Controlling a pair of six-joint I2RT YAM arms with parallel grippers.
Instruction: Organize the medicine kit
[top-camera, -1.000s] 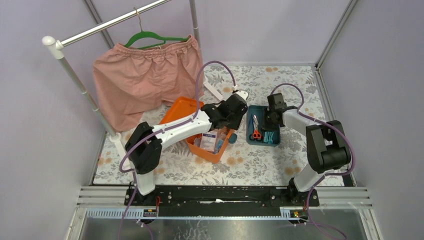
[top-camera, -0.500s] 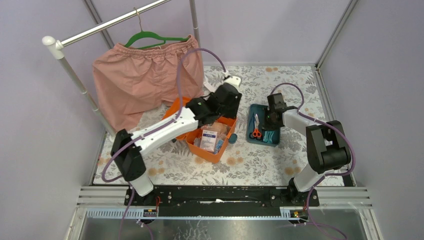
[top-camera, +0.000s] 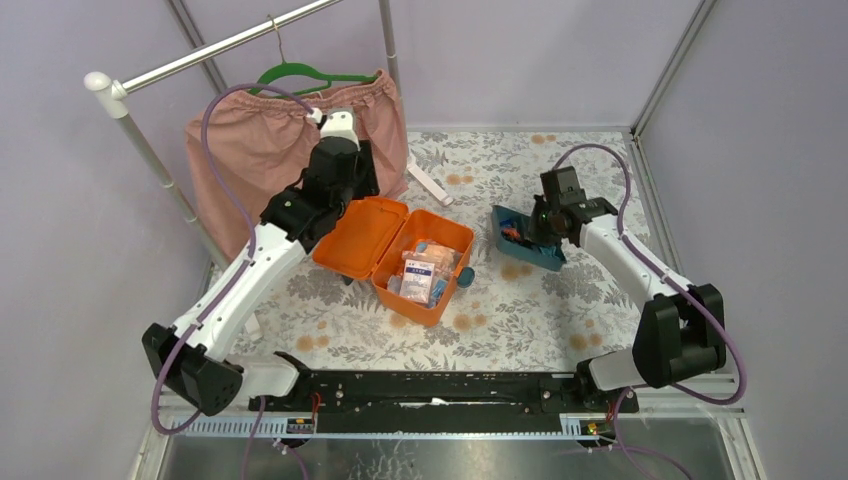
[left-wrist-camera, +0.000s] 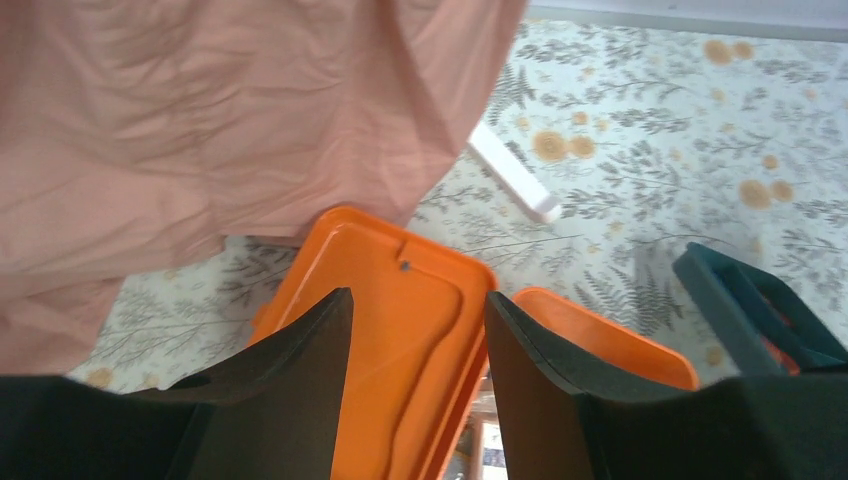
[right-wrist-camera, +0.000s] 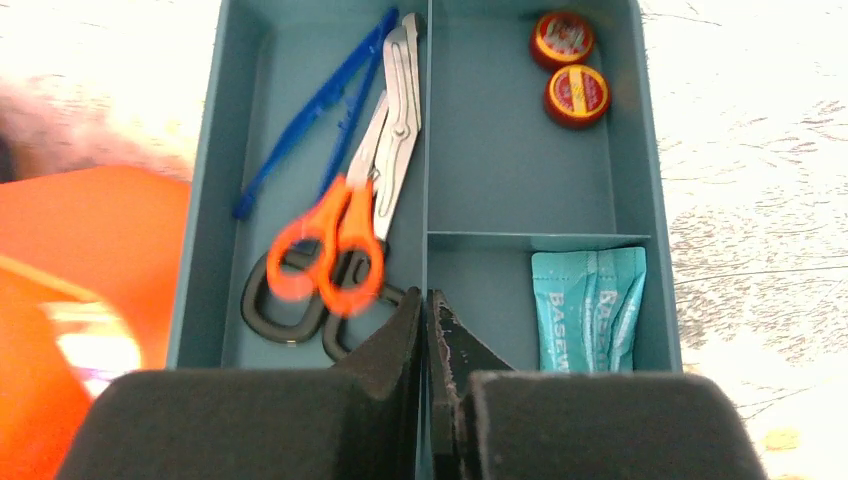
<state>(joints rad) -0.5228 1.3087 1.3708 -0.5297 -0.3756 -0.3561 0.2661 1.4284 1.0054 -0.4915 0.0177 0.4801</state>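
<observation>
Seen from above, the right gripper pinches the dark teal tray. The tray looks tipped, with one side higher than the other. The orange box sits open on the table just left of the tray. It has packets inside, and its lid lies back flat. The left gripper hangs over the far edge of the lid, near the pink shorts, and holds nothing. I think the job now is to carry the tray over and set it down into the box. To do that well, the tray should be made flat first so nothing slides out. Then it should go slowly, line up with the box walls, and come straight down. The left wrist view shows the left gripper wide open and empty. The lid is below its gap and a corner of the tray is off to the right. The right wrist view shows the right gripper squeezed tight on the tray's middle wall. The scissors lie just left of its fingers and a teal packet lies just right. Two red tins sit at the far end.
</observation>
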